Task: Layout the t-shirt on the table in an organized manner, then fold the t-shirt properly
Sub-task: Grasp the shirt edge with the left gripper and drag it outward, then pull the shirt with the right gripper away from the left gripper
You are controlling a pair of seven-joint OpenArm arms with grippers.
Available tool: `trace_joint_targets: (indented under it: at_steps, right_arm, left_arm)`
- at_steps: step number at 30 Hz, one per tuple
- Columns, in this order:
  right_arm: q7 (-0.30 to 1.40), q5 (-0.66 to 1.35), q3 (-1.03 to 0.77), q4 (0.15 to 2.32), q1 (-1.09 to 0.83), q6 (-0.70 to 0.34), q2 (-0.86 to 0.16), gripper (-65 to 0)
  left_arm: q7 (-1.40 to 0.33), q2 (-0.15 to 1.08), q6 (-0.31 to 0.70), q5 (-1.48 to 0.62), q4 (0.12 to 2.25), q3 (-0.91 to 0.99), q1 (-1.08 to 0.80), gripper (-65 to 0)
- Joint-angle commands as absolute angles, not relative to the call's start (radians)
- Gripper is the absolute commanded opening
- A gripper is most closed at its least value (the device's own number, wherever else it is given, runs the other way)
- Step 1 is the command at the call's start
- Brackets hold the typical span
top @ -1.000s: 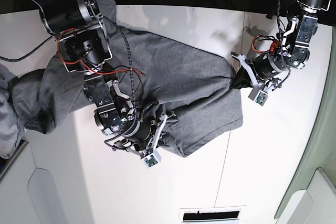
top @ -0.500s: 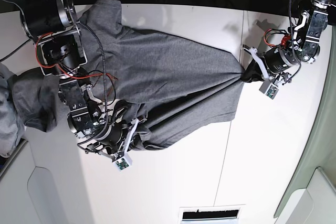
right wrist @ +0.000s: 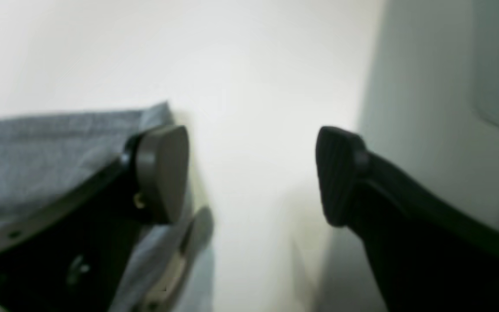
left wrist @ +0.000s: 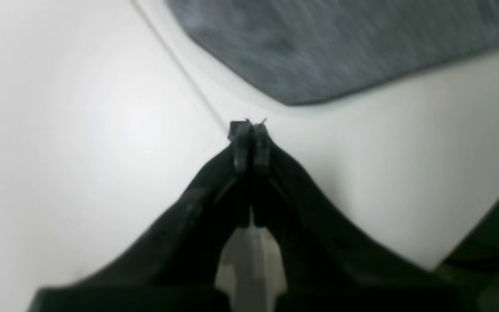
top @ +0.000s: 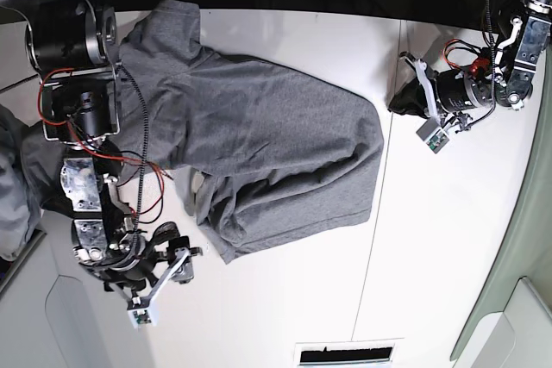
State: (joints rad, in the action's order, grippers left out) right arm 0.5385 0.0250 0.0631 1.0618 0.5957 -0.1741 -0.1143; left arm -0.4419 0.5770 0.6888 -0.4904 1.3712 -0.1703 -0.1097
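The grey t-shirt (top: 276,135) lies spread and wrinkled across the middle of the white table (top: 285,299), its lower hem folded over on itself. My right gripper (top: 177,252) stands open just left of that hem. In the right wrist view its fingers (right wrist: 163,173) are wide apart over bare table, with the t-shirt (right wrist: 37,143) under the left one. My left gripper (top: 397,107) hovers right of the shirt's right edge. Shut on nothing, the left gripper (left wrist: 249,128) has the t-shirt (left wrist: 340,43) lying apart beyond it.
A paler grey cloth bundle (top: 10,196) sits at the table's left edge, by the right arm's base. A thin dark seam (top: 379,239) runs down the table right of the shirt. A white vent (top: 345,352) is at the near edge.
The right gripper opened, released the hem and moved down-left off the shirt. The left gripper pulled right, and the shirt corner left it. The shirt settled flatter.
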Motion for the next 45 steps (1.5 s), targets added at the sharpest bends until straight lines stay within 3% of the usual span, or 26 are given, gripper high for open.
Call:
trace_joint_targets:
  at_steps: [1,6,10,12,18,24,34,35,39,40,45]
  right_arm:
    - [0.550,0.032,0.043,1.117,0.604,-0.184,-0.117,-20.5]
    - [0.684,0.165,0.016,1.292,0.486,-0.268,-0.175,-20.5]
    - [0.685,0.184,0.015,1.359,0.379,-0.264,-0.233,-20.5]
    - [0.680,0.183,0.014,1.377,0.332,-0.237,-0.265,-20.5]
    - [0.640,0.180,-0.089,1.380,0.253,-0.179,-0.308,-20.5]
    - [0.642,0.211,-0.257,1.335,0.249,-0.179,-0.308,-20.5]
    - [0.625,0.299,-0.273,1.255,0.187,-0.224,-0.286,-20.9]
    - [0.628,0.297,-0.273,1.255,0.182,-0.224,-0.282,-24.7]
    - [0.628,0.298,-0.273,1.274,0.156,-0.225,-0.268,-57.0]
    - [0.629,0.310,-0.273,1.288,0.146,-0.233,-0.265,-59.8]
    - [0.629,0.348,-0.274,1.414,0.080,-0.232,-0.263,-59.9]
  left_arm:
    - [-0.425,0.606,0.698,-0.527,1.417,-0.157,-0.089,-65.0]
    - [-0.482,0.612,0.698,-0.582,1.572,-0.157,-0.089,-64.5]
    - [-0.517,0.588,0.698,-0.646,1.613,-0.159,-0.090,-49.8]
    - [-0.533,0.558,0.698,-0.656,1.613,-0.159,-0.095,-45.6]
    - [-0.547,0.462,0.698,-0.659,1.613,-0.217,-0.103,-45.3]
    - [-0.519,0.376,0.670,-0.510,1.593,-0.309,-0.102,-45.3]
    - [-0.475,0.330,0.636,-0.410,1.421,-0.316,-0.096,-45.8]
    - [-0.475,0.331,0.635,-0.390,1.409,-0.315,-0.094,-47.7]
    - [-0.475,0.343,0.537,-0.329,1.386,-0.313,-0.086,-61.3]
    - [-0.475,0.352,0.513,-0.321,1.386,-0.313,-0.085,-63.2]
    - [-0.476,0.416,0.489,-0.317,1.386,-0.313,-0.052,-63.8]
